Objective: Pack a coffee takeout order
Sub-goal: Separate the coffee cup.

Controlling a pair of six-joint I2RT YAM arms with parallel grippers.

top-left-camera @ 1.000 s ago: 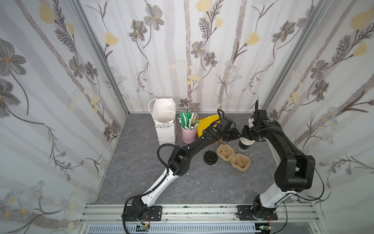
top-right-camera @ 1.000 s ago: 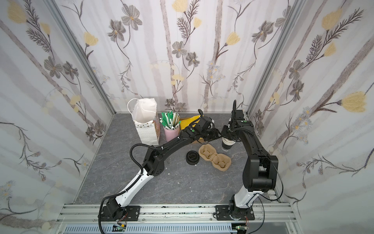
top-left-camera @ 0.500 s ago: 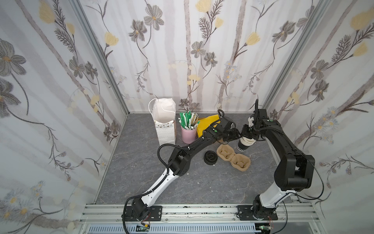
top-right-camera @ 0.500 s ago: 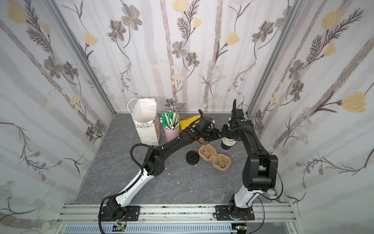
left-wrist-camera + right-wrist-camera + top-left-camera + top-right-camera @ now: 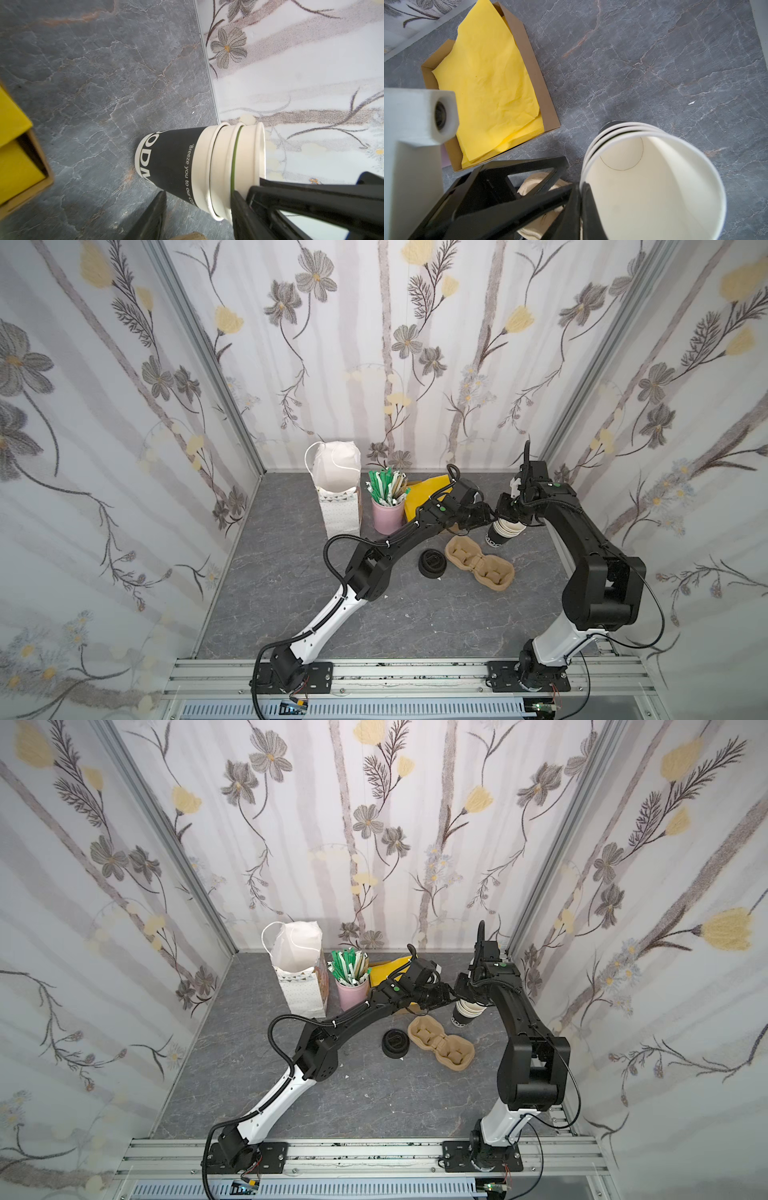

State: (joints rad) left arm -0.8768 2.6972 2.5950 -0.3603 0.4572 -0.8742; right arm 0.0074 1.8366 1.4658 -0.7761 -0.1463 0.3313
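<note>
Paper top cup (image 5: 654, 197), lower right in right wrist view, rim-pinched by right gripper (image 5: 580, 187), can't tell if left gripper (image 5: 489, 517) holds stack (image 5: 172, 162); cup-separating step, next probably needs a straight lift.

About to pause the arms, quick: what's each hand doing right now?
Left hand: at the cup stack, jaws apart; grip cannot be told.
Right hand: closed on the top cup, at its rim.

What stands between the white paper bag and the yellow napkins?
A pink cup holding sticks stands there, beside the white paper bag and in front of the yellow napkins; both top views show it.
</note>
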